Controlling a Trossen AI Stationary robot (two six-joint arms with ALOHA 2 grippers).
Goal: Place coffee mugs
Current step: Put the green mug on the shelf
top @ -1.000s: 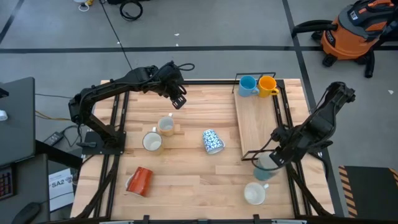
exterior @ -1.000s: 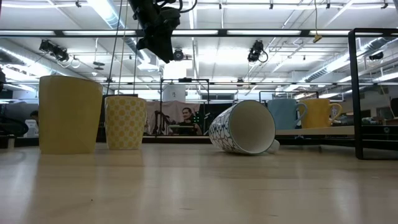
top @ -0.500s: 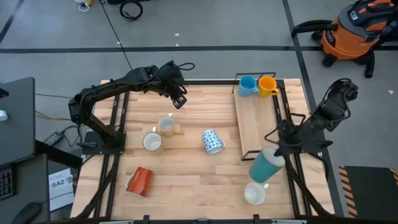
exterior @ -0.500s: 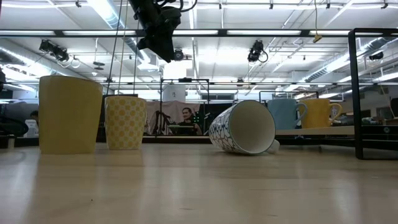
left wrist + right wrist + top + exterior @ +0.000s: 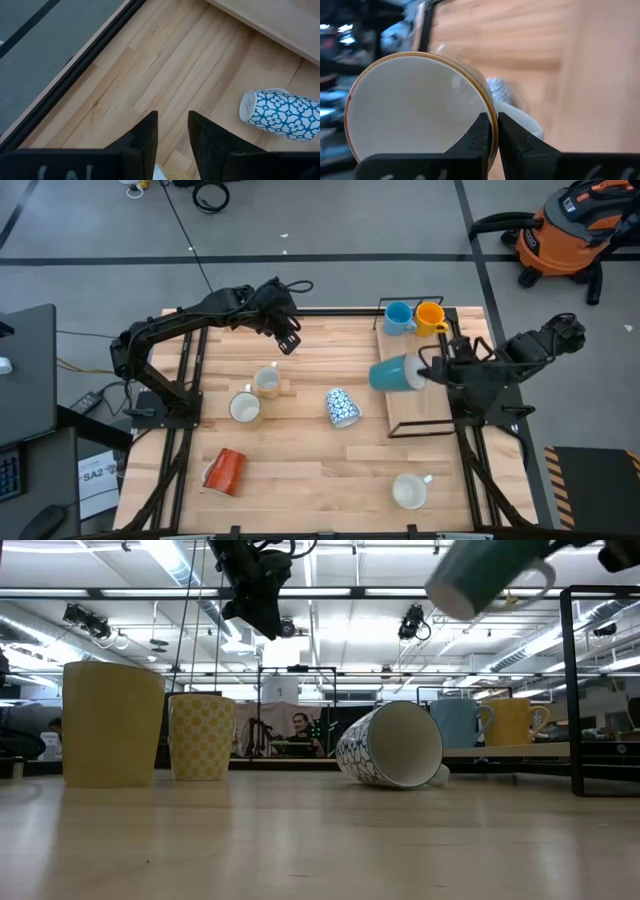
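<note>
My right gripper [image 5: 425,373] is shut on a teal mug [image 5: 390,373] with a white inside, held in the air over the left edge of the raised wooden board [image 5: 415,395]; in the low view the teal mug [image 5: 490,575] shows high up. A light blue mug [image 5: 398,317] and an orange-yellow mug [image 5: 430,317] stand on the board's far end. A blue-and-white patterned mug [image 5: 342,407] and a red-orange mug [image 5: 227,470] lie on their sides. My left gripper [image 5: 288,340] hovers over the table's far left, open by a narrow gap. My right gripper pinches the teal mug's rim [image 5: 492,107], one finger [image 5: 481,134] inside the mouth and one finger [image 5: 512,137] outside the wall. It comes slanting down from the table's right side. The mug is lifted clear and tilted, its base [image 5: 440,595] pointing left and slightly down.
Two cream mugs [image 5: 267,381] [image 5: 244,407] stand left of centre, and a white mug [image 5: 410,491] stands near the near right corner. A black metal frame [image 5: 440,430] borders the board. Bare wood lies in the table's middle near part.
My right gripper has lifted the teal mug off the table by the board's near end, carried it up and toward the far edge and left over the board. The mug has tipped from upright onto a slant with its base toward the left.
</note>
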